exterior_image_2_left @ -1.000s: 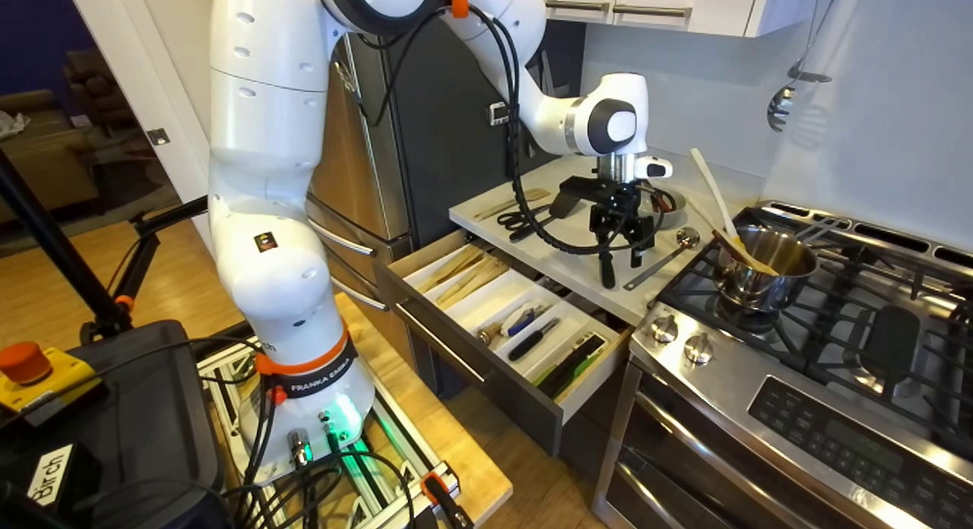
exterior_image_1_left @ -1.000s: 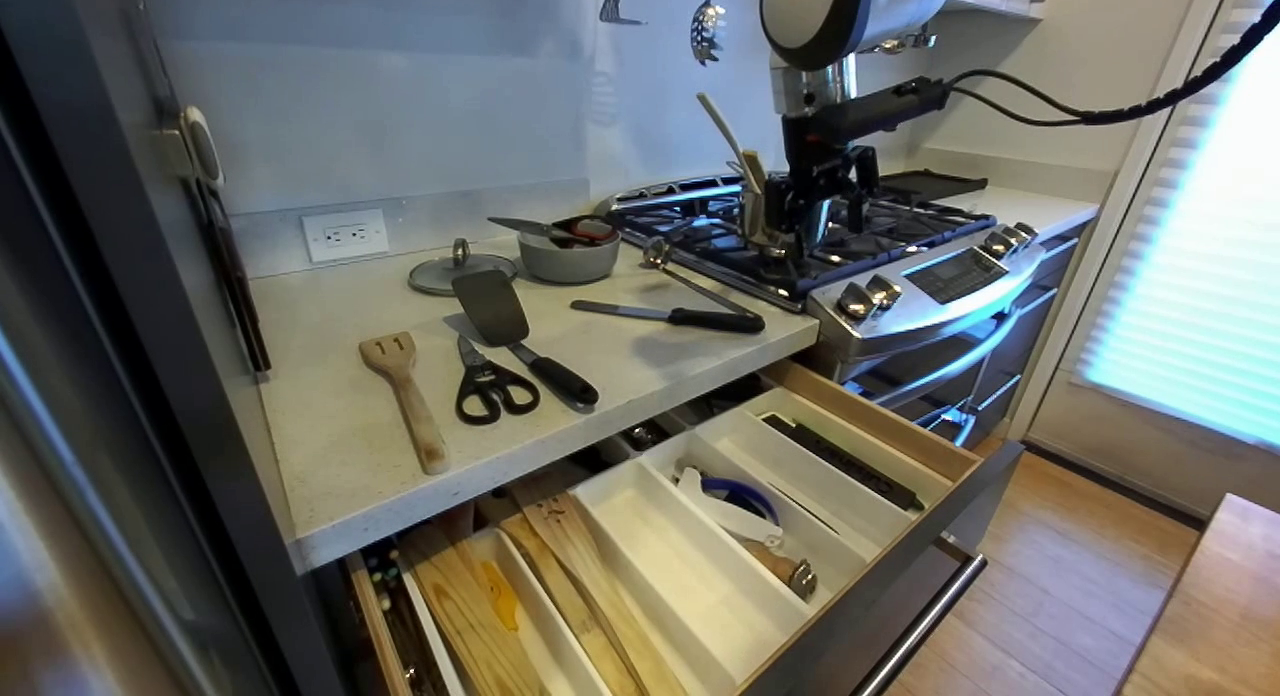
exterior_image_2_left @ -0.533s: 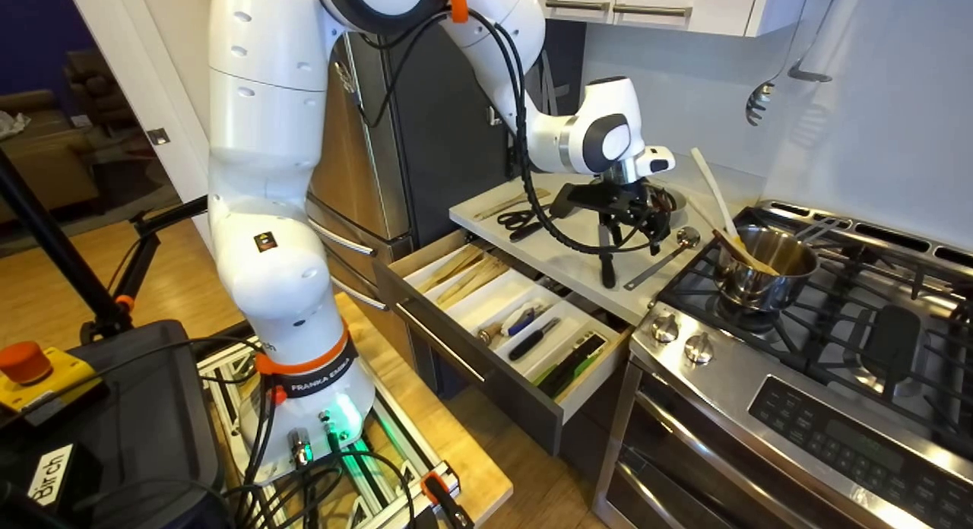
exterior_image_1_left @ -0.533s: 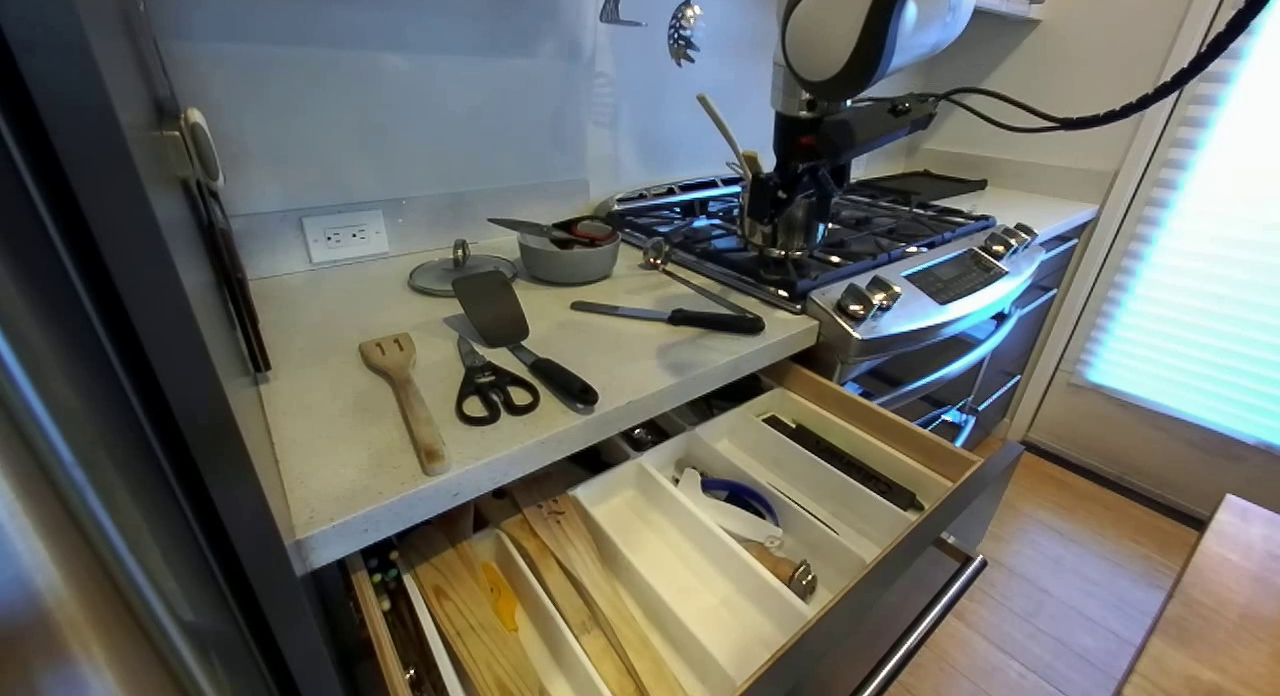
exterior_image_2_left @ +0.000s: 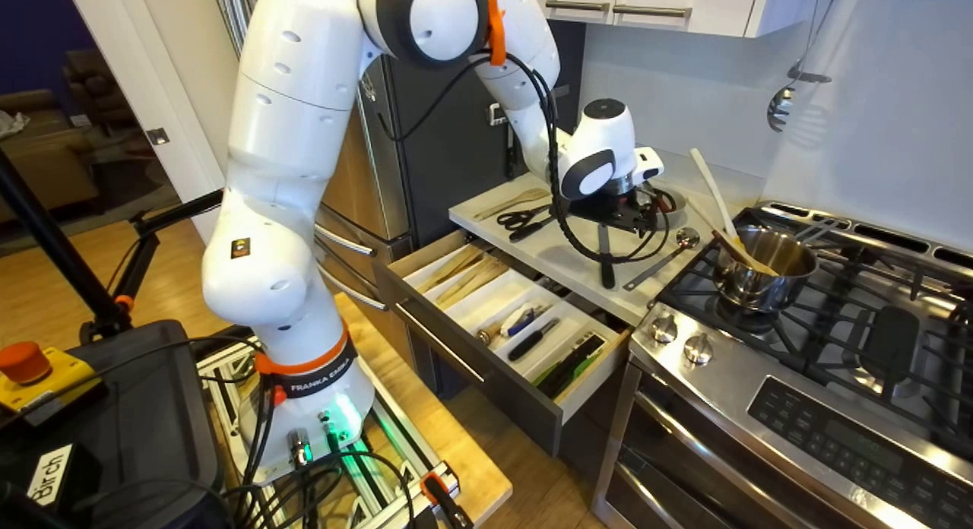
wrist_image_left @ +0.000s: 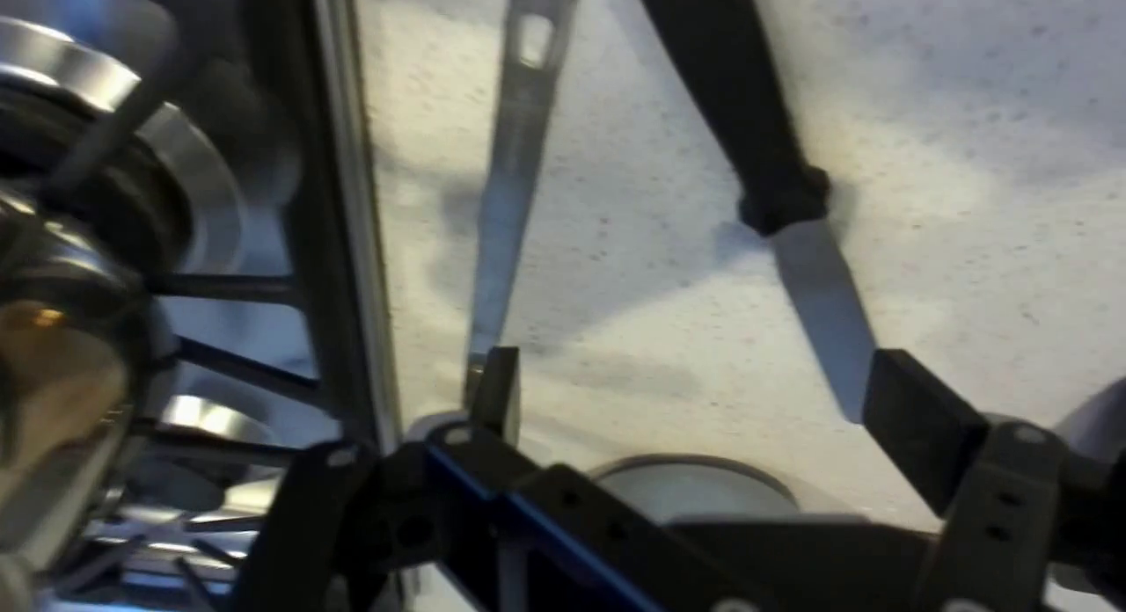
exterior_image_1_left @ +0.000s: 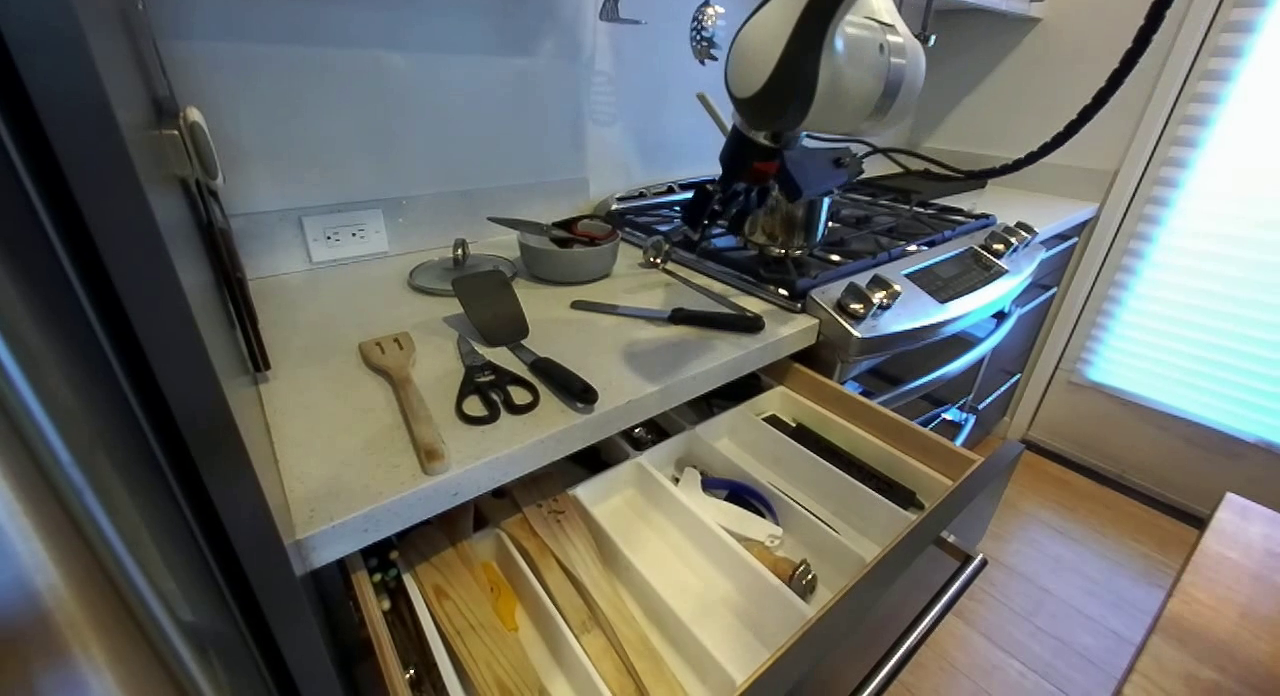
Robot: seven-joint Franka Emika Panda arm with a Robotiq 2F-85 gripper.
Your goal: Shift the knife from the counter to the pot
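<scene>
The knife lies flat on the counter near the stove, its black handle [exterior_image_1_left: 715,320] and grey blade also showing in an exterior view [exterior_image_2_left: 606,272] and in the wrist view [wrist_image_left: 796,207]. The metallic pot [exterior_image_2_left: 768,286] stands on the stove with wooden handles sticking up; it is partly behind the arm in an exterior view [exterior_image_1_left: 800,224]. My gripper [wrist_image_left: 704,397] is open and empty, tilted, above the counter. In the wrist view the blade tip shows beside one fingertip, with a gap of height I cannot judge. In an exterior view my fingers [exterior_image_1_left: 705,214] are dark and partly hidden.
A long metal spoon [exterior_image_1_left: 705,286] lies beside the knife. A grey pan [exterior_image_1_left: 568,260] holding utensils and a lid [exterior_image_1_left: 440,276] stand at the back. A black spatula [exterior_image_1_left: 490,311], scissors [exterior_image_1_left: 490,388] and wooden turner [exterior_image_1_left: 405,396] lie on the counter. The drawer [exterior_image_2_left: 486,392] below is open.
My hand has tilted from pointing downward, and the arm has shifted, moving the gripper leftward in an exterior view. The knife and the pot have not moved.
</scene>
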